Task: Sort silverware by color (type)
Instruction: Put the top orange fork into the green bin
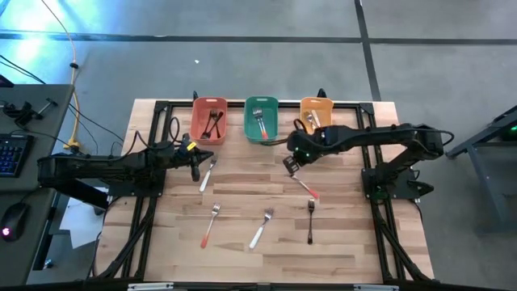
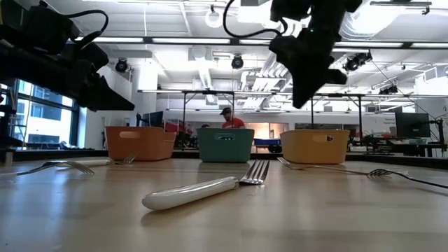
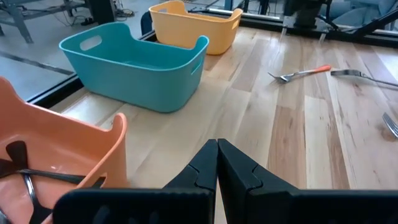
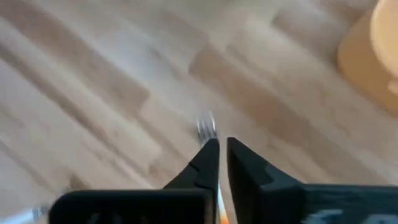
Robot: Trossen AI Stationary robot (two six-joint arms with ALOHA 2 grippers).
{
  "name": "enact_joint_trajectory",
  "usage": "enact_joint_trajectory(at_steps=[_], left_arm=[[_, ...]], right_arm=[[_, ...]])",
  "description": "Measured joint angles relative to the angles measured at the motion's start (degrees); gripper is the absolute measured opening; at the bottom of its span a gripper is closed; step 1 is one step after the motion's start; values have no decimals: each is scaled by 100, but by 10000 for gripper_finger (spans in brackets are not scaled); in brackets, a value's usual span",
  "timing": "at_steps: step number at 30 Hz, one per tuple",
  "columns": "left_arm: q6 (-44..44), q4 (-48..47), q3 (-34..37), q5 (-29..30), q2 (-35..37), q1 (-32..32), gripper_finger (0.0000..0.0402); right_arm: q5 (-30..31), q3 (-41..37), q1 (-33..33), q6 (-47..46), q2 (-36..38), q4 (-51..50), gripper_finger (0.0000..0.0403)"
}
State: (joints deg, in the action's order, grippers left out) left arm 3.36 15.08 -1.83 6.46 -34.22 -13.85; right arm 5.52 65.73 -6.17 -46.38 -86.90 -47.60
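Right gripper [image 1: 291, 164] over table centre, just in front of green bin [image 1: 261, 119], fingers nearly together. In right wrist view a fork head [image 4: 206, 129] shows just past the tips and an orange strip sits between them; a grip can't be confirmed. Red-handled fork [image 1: 306, 189] on table just beside it. Left gripper [image 1: 195, 171] closed, empty, by red bin [image 1: 209, 119]

silverware [image 1: 260, 232] — five pieces flat on table | others in bins — black, red-orange, white handles
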Motion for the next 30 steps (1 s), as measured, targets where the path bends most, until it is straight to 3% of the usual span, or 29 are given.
enact_joint_trajectory(at_steps=[7,15,24,30], left_arm=[[91,-71,0,-4,0,0,0],[8,-36,15,72,0,2,0],[196,-47,15,74,-1,2,0],[162,-49,15,76,-1,2,0]], right_arm=[[-173,-315,422,-12,-21,-303,103],[-278,-1108,710,-136,-21,233,185],[-401,-1806,736,173,-21,1396,171],[-73,-1862,736,296,-218,1673,155]])
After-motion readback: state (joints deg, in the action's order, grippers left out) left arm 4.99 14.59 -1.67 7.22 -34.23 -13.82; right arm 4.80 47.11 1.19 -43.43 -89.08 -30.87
